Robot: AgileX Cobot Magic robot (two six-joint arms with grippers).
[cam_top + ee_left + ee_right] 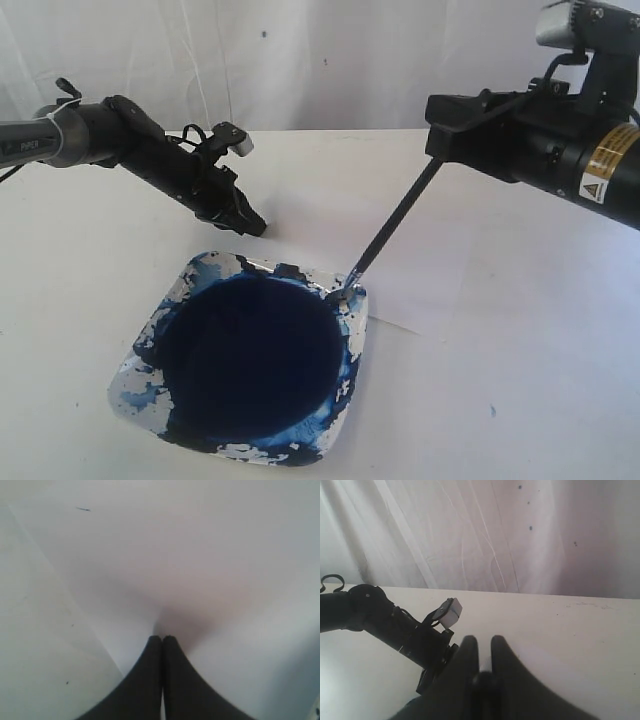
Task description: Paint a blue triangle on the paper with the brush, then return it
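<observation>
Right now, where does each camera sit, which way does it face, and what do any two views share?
Exterior: off the arms, raised, looking down over the table at the dish and brush; left arm and right arm show.
Left wrist: on the left arm, looking past the shut left pincer at the paper.
Right wrist: on the right arm, facing the curtain across the table; the right pincer shows.
Shared: exterior and right wrist both show the left arm.

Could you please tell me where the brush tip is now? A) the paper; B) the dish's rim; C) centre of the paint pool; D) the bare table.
B: the tip of the brush sits at the smeared corner rim of the dish, outside the dark pool.
</observation>
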